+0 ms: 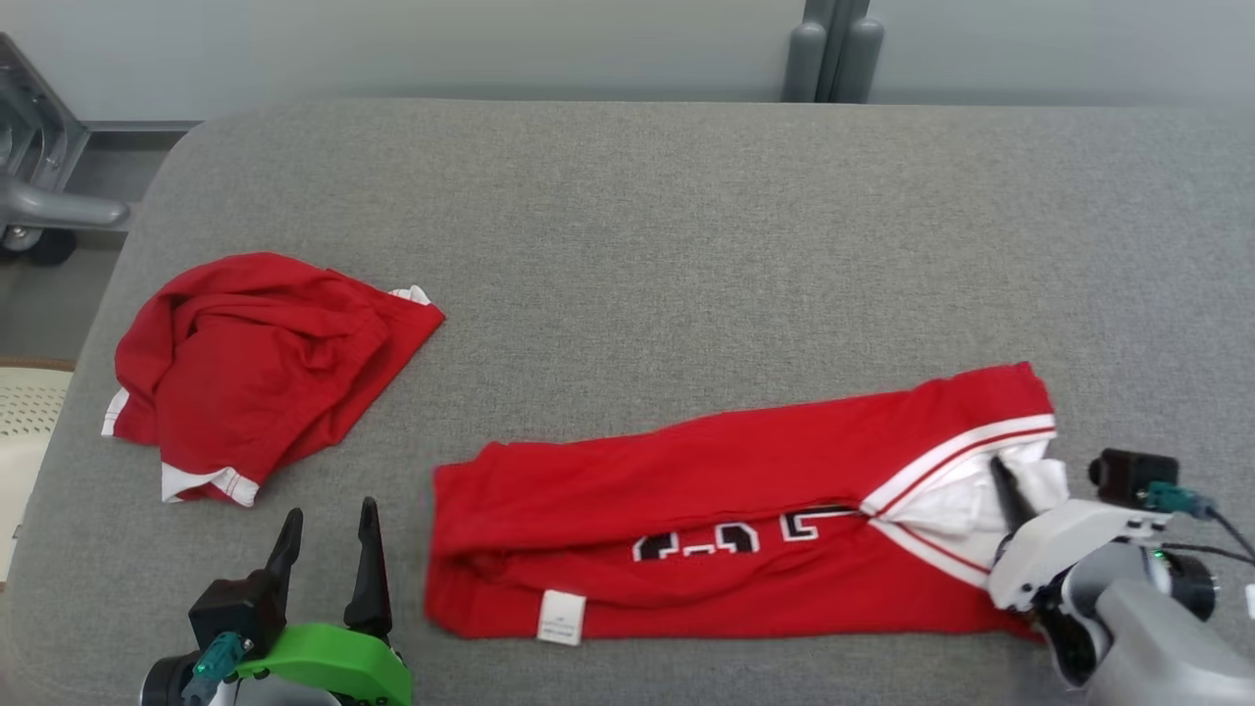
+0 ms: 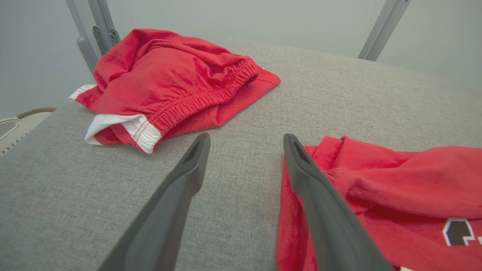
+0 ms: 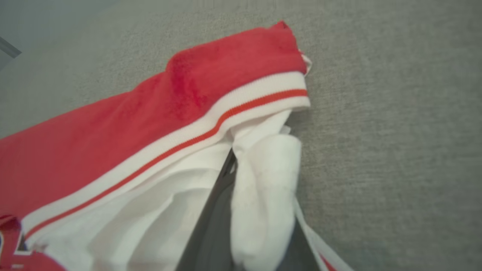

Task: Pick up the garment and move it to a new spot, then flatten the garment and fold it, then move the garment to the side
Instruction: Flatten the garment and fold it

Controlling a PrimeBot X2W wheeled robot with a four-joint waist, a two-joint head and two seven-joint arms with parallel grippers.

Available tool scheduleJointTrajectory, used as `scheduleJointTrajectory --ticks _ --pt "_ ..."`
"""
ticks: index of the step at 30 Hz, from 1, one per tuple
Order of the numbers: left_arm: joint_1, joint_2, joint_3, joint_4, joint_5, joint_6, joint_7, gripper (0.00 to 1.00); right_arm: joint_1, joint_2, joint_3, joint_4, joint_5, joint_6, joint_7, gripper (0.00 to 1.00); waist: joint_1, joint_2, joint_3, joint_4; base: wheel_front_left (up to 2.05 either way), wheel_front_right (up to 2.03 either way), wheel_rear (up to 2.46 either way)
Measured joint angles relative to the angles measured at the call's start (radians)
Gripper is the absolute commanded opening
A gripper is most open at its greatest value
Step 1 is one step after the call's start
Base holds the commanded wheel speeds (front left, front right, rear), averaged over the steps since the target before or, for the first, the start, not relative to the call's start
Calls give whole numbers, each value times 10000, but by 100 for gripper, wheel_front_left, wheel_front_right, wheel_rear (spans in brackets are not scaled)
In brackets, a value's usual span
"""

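Your right gripper is pinched shut on the white-trimmed end of the folded red jersey; the jersey lies front-centre on the grey cushion, long axis left-right, trimmed end pointing to your right; your left gripper hangs wide open just beside the other end, so it's nearest there; the red shorts sit well apart.

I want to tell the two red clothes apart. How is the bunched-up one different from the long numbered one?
The shorts lie crumpled in a heap; the jersey is folded into a long strip. The jersey shows black-and-white numbers and a white label; the shorts show none. The right fingers pinch the jersey's white end; the shorts lie untouched. Both are red with white trim.
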State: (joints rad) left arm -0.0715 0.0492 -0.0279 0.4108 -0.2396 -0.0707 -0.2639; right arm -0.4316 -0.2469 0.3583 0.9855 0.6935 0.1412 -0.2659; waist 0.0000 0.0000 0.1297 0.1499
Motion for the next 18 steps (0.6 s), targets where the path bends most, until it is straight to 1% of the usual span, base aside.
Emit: scheduleJointTrajectory --ticks 2,5,7,10,12,14,18 --pt "4 6 -38 -17 -4 -10 0 100 -192 -347 -464 190 -8 -12 2 0 0 0 -10 -11 0 0 0" --pt "8 6 -82 -38 -31 -13 0 100 -247 -1114 -1459 234 -293 -98 17 0 0 0 -17 -59 0 0 0" --pt "6 -4 -115 -44 -58 -31 0 100 -238 -1269 -2042 150 -633 -98 19 0 0 0 -28 -102 0 0 0" --pt "23 0 -136 -13 -61 -42 0 100 -233 -1197 -2608 -238 -1227 -96 19 0 0 0 -66 -189 0 0 0" --pt "36 -4 -159 10 -84 -42 0 100 -171 -968 -2623 -700 -1570 -100 17 0 0 0 -113 -252 0 0 0" --pt "58 0 -178 44 -125 -42 0 100 -19 -616 -2322 -1267 -1793 -102 17 0 0 0 -172 -319 0 0 0" --pt "115 -2 -326 107 -136 -86 0 100 271 -107 -1049 -2527 -2077 -100 17 0 1 0 -296 -439 0 0 0"
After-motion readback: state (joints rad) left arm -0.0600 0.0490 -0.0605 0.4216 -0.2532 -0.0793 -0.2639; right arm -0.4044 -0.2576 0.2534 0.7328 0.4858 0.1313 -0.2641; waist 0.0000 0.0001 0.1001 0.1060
